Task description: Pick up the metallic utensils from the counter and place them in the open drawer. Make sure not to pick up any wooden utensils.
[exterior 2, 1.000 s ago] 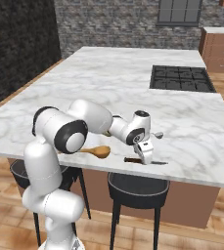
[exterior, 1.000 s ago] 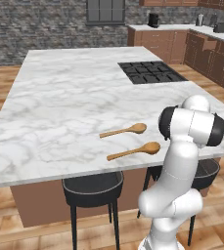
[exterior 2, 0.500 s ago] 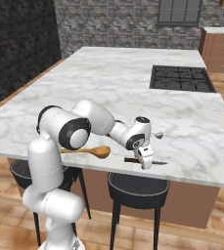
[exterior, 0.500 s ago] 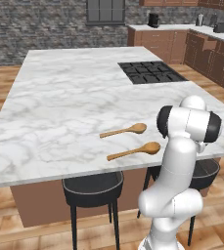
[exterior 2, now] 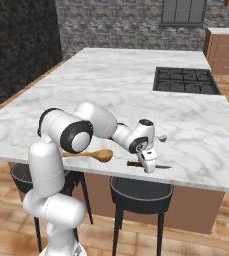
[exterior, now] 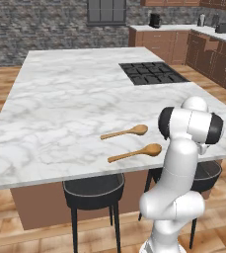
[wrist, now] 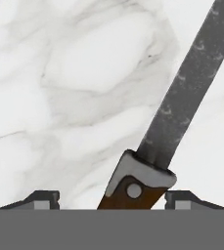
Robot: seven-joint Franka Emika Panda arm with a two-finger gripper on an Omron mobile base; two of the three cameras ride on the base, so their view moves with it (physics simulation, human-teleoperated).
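A metallic knife [exterior 2: 136, 164] with a dark brown handle and a grey blade [wrist: 191, 83] lies near the front edge of the marble counter [exterior 2: 111, 75]. My gripper [exterior 2: 148, 163] is down over its handle. In the hand view the handle [wrist: 130, 193] lies between my two fingertips [wrist: 37, 199], nearer the right one, with the jaws apart. A small silver spoon-like piece [exterior 2: 161, 138] lies just behind the hand. Two wooden spoons [exterior: 125, 132] [exterior: 135, 153] lie to the left. At the far right cabinets one drawer [exterior: 211, 45] seems pulled open.
A black cooktop [exterior: 154, 72] is set in the counter's far right part. Dark round stools [exterior 2: 141, 190] [exterior: 94, 190] stand under the front edge. My own arm hides the knife in the left base view. A wide bare stretch of marble [exterior: 70, 94] spreads to the left.
The hand has sunk a little lower over the knife handle. The jaws look slightly narrower than before. The spoons and the knife have not moved.
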